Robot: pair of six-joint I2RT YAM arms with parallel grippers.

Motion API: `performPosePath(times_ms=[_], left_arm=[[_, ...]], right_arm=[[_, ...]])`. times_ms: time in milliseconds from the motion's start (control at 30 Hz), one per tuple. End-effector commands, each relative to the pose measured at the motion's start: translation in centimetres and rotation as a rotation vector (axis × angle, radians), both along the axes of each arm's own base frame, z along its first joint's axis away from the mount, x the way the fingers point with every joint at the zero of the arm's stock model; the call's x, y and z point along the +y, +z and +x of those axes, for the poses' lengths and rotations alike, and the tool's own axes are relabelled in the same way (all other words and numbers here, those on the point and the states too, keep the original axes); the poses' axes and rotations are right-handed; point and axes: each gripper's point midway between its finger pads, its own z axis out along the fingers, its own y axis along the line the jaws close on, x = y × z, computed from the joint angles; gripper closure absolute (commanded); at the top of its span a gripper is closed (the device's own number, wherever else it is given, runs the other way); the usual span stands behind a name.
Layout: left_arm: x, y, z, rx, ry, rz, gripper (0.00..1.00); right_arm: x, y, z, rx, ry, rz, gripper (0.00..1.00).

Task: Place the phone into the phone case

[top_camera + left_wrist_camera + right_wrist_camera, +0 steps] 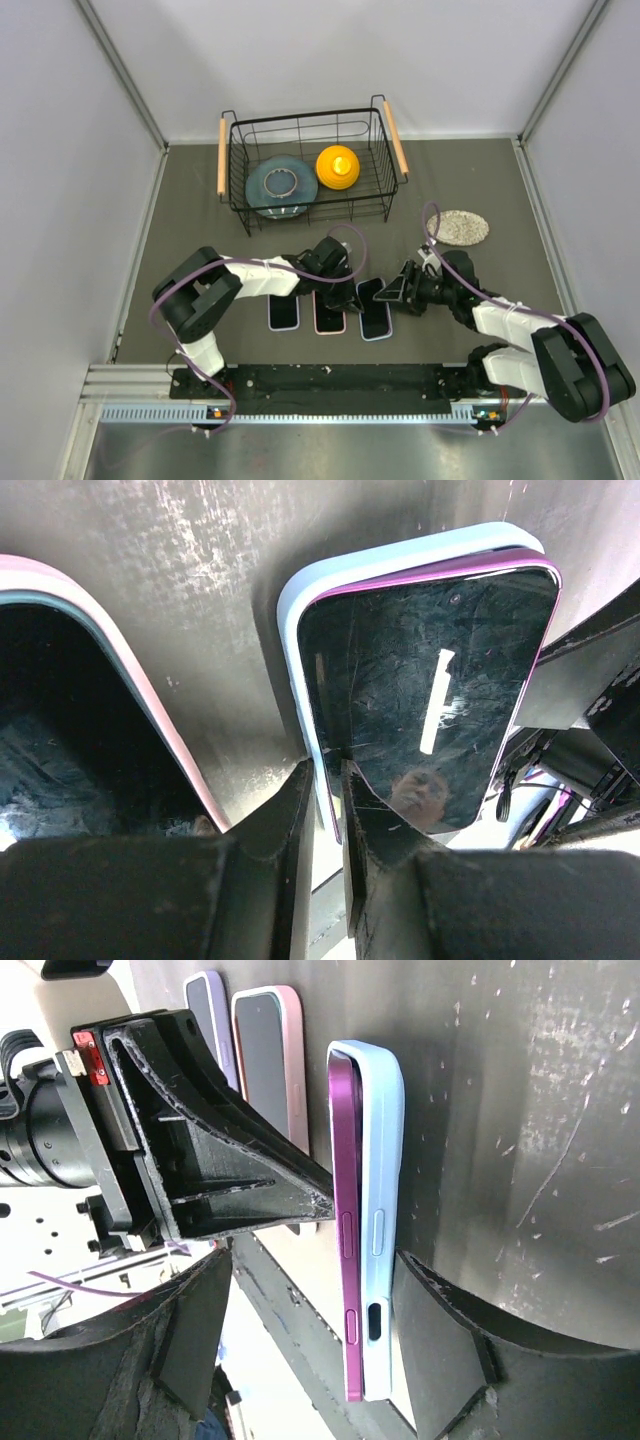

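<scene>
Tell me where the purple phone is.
Top view, centre: the purple phone lies rightmost of three, on the light-blue case, beside the pink case.

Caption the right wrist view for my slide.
Purple phone not fully seated in light blue case, straddled by the open right gripper; left gripper pinches its edge.

This is a robot lab, with a small test booth in it. Plain white walls [70,120] stand close around a dark gray bench [480,180]. Two robot arms, the left arm [250,275] and the right arm [510,322], are bolted to a metal rail [130,380] at the near edge. Purple cables [427,215] loop along them. The things look set out for testing: phones [328,315] lie in a neat row, and a wire basket [300,118] sits at the back. The bench is scratched all over.
</scene>
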Motion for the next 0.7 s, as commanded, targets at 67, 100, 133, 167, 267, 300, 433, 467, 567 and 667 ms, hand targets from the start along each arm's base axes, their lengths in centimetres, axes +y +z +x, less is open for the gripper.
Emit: performPosePath(times_ms=[67, 100, 133, 167, 267, 300, 433, 467, 567, 667], left_arm=[[-1.3, 0.7, -0.4, -0.035, -0.027, -0.06, 0.91], [-1.2, 0.6, -0.5, -0.033, -0.029, -0.058, 0.91], [-1.2, 0.6, -0.5, -0.034, -0.029, -0.057, 0.91], [-1.2, 0.6, -0.5, -0.033, -0.029, -0.056, 0.92], [-1.2, 0.5, -0.5, -0.033, -0.029, -0.056, 0.92], [-1.2, 0.5, -0.5, -0.033, -0.029, -0.057, 0.92], [-1.3, 0.7, -0.4, -0.036, -0.031, -0.06, 0.93], [-1.2, 0.6, -0.5, -0.036, -0.031, -0.059, 0.93], [-1.3, 0.5, -0.5, -0.034, -0.03, -0.06, 0.92], [-1.4, 0.5, -0.5, -0.034, -0.032, -0.067, 0.92]], right_arm=[[1.2, 3.7, 0.3, -0.13, 0.073, 0.115, 0.4], [1.1, 3.6, 0.3, -0.128, 0.073, 0.111, 0.41], [1.0, 3.4, 0.4, -0.135, 0.074, 0.1, 0.42], [1.0, 3.3, 0.4, -0.132, 0.073, 0.093, 0.45], [0.8, 2.9, 0.4, -0.128, 0.07, 0.073, 0.51], [0.8, 2.8, 0.4, -0.126, 0.069, 0.068, 0.53], [0.7, 2.7, 0.7, -0.135, 0.065, 0.054, 0.61], [0.7, 2.6, 0.7, -0.135, 0.064, 0.051, 0.66], [0.7, 2.6, 0.7, -0.134, 0.065, 0.049, 0.71], [0.7, 2.5, 0.7, -0.136, 0.067, 0.043, 0.8]])
